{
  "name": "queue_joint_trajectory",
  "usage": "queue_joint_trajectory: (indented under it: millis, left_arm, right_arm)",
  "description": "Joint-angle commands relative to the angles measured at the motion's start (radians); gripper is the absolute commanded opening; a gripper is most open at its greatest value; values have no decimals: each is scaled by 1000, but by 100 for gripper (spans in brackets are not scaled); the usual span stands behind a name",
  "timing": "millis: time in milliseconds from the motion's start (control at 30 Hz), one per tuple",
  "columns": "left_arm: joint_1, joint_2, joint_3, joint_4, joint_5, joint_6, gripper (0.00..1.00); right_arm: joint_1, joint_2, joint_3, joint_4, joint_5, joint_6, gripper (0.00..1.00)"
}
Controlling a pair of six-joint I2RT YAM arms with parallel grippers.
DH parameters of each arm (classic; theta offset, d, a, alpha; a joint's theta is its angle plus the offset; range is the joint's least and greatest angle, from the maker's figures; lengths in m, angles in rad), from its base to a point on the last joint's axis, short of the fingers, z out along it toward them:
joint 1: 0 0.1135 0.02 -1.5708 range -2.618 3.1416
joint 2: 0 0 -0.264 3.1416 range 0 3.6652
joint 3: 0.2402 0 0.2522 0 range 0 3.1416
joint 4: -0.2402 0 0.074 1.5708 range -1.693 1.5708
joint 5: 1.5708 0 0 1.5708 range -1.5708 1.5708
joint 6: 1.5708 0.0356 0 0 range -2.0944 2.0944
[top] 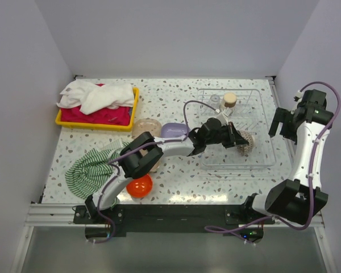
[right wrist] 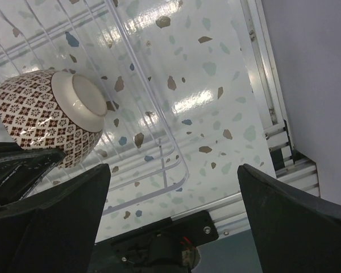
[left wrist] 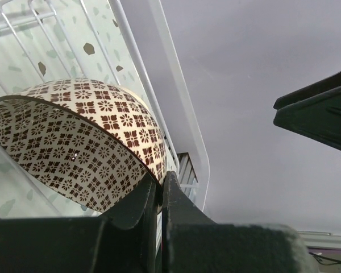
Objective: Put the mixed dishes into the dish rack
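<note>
At the left of the counter [top: 176, 102] lies the green striped cloth [top: 91, 168], with the orange bowl [top: 139, 186] just beside it near the front edge. Behind them the tan plate [top: 146, 126] and lilac plate [top: 174, 130] sit side by side, outside the dish rack [top: 261, 102]. The left tool [top: 237, 139] reaches into the rack, clamped on the rim of the patterned bowl [left wrist: 74, 142], which is tipped on its side in the rack's near right part. A clear glass [top: 215, 100] and beige cup [top: 230, 100] stand at the rack's far side. The right tool [right wrist: 173, 210] hovers past the rack's right edge, fingers wide apart and holding nothing.
</note>
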Motion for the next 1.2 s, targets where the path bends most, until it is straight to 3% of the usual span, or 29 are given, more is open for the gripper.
queue_joint_trajectory:
  millis: [0,133,267,433,600,767,833,1000,1067,1167]
  left_arm:
    - [6,-46,-25,55,4,31,0]
    - [20,-84,-89,38,35,61,1]
    - [61,-185,-162,-7,46,129,17]
    - [109,-317,-252,-111,34,224,49]
    - [132,-386,-257,-200,-2,363,61]
    - [188,-495,-226,-384,-20,611,65]
    - [221,-556,-231,-458,-2,685,65]
    - [394,-713,-284,-647,23,989,67]
    - [487,-794,-300,-718,20,1128,68]
    - [622,-837,-259,-963,61,1276,67]
  right_arm:
    - [-4,-20,-8,24,-38,15,99]
    - [-4,-19,-16,25,-51,15,99]
    - [-4,-2,-14,22,-73,12,99]
    - [-4,21,-11,40,-147,44,99]
    - [-6,35,-23,62,-208,66,99]
    - [-2,37,-16,77,-348,29,97]
    - [-1,37,-20,103,-457,-2,91]
    - [50,57,-39,133,-613,-16,85]
    - [158,54,-30,145,-635,-49,84]
    - [345,12,-25,197,-620,-97,84]
